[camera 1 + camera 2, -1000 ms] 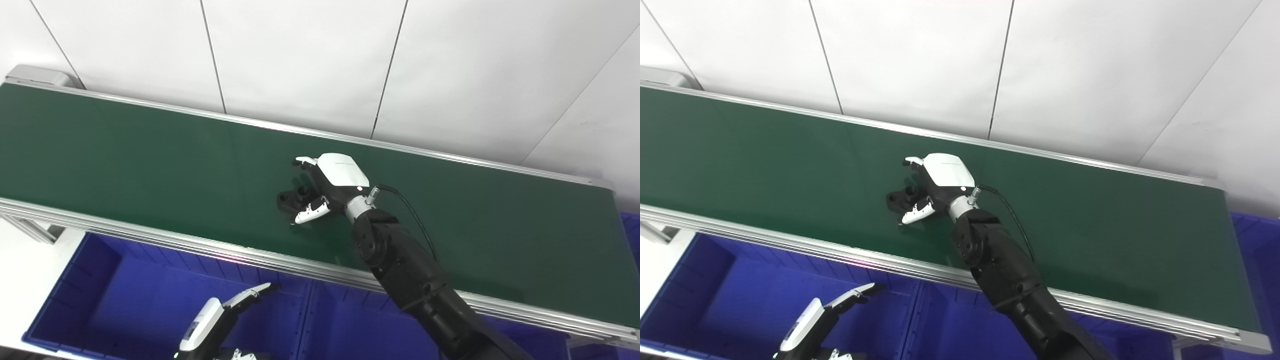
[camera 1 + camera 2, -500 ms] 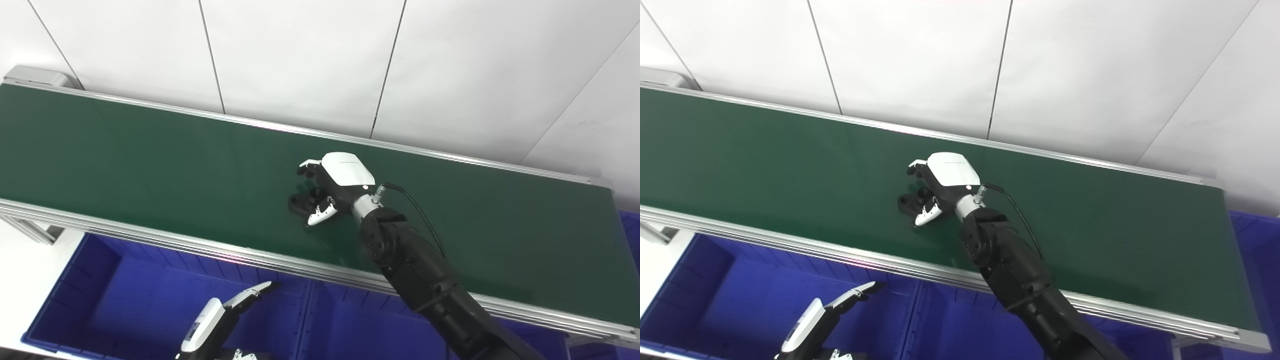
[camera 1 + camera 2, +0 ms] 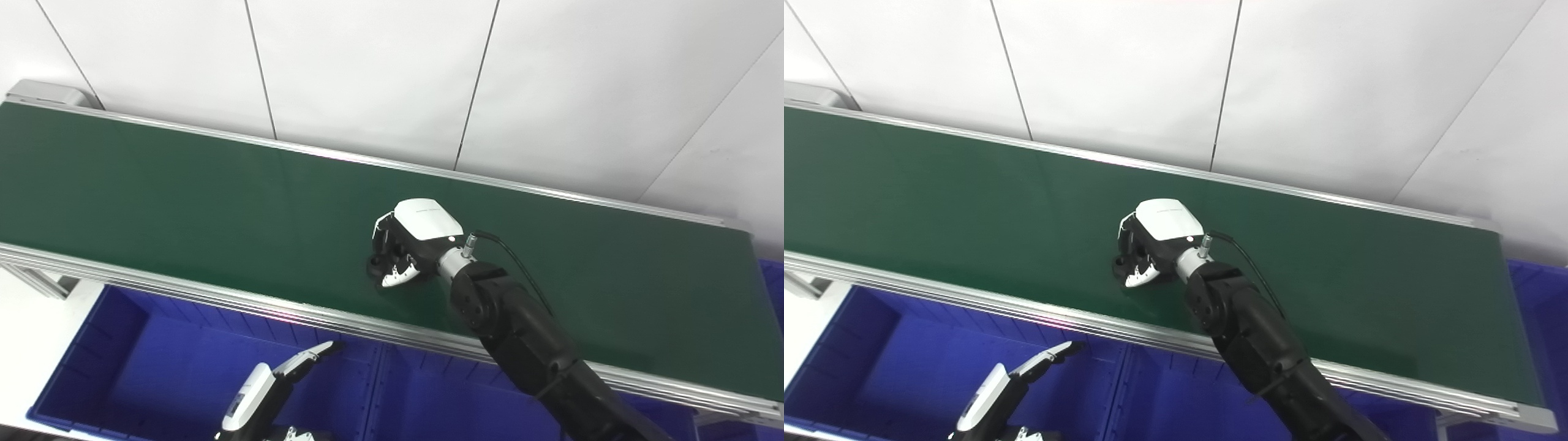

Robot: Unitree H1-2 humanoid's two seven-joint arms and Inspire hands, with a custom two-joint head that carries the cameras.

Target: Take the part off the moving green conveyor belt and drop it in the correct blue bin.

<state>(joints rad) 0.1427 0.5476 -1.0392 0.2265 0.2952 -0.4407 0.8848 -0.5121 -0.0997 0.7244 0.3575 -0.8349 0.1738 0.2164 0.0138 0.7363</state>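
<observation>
1. Since a second ago my right robot hand (image 3: 409,245) has drifted rightward along the green conveyor belt (image 3: 153,190) and a little toward its near rail, and its fingers, which were spread around the part, have curled in over it
2. My right robot hand now looks closed around the black part (image 3: 375,267); only a dark edge of it peeks out at the lower left of my fingers, so I judge the grasp made but cannot confirm how firm it is
3. The part seems to sit on or just above the belt surface; I cannot tell if it has lifted clear
4. For the task, I take this as the pick nearly done, with the lift and the carry to a blue bin (image 3: 153,367) yet to come
5. The part is small, black and mostly hidden; its shape cannot be read here
6. My left robot hand (image 3: 269,392) waits low over the blue bin below the belt's near rail, fingers extended and apart, holding nothing
</observation>
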